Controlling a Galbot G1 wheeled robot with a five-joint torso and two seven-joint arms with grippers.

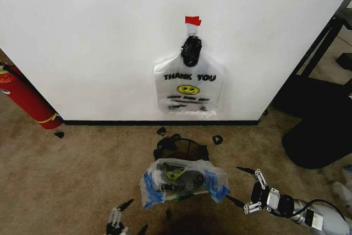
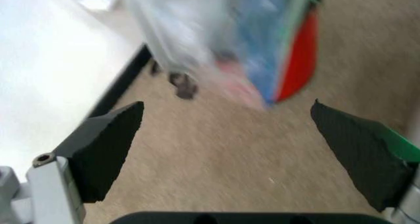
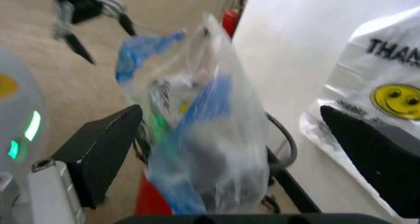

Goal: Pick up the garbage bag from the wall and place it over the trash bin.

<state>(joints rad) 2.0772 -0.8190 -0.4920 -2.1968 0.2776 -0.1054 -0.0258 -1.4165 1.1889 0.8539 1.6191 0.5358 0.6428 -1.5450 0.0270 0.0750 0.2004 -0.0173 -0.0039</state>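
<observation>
A see-through garbage bag (image 1: 188, 89) with "THANK YOU" print and a yellow smiley hangs on the white wall (image 1: 99, 42) under a red tape piece (image 1: 193, 20). A second, crumpled bag (image 1: 181, 180) with blue patches lies over the black wire trash bin (image 1: 179, 144) on the carpet. My right gripper (image 1: 235, 182) is open just right of that bag, not touching it. My left gripper (image 1: 132, 217) is open low at the bag's left. In the right wrist view the open gripper (image 3: 229, 108) faces the bagged bin (image 3: 196, 135), with the hanging bag (image 3: 387, 86) beyond. The left wrist view, past the open gripper (image 2: 226, 106), shows the bin's red base (image 2: 298, 62).
A red fire extinguisher (image 1: 25, 97) leans against the wall at the left. Black furniture legs and a dark base (image 1: 319, 130) stand at the right. Small black scraps (image 1: 218, 139) lie on the carpet near the black baseboard (image 1: 110, 122).
</observation>
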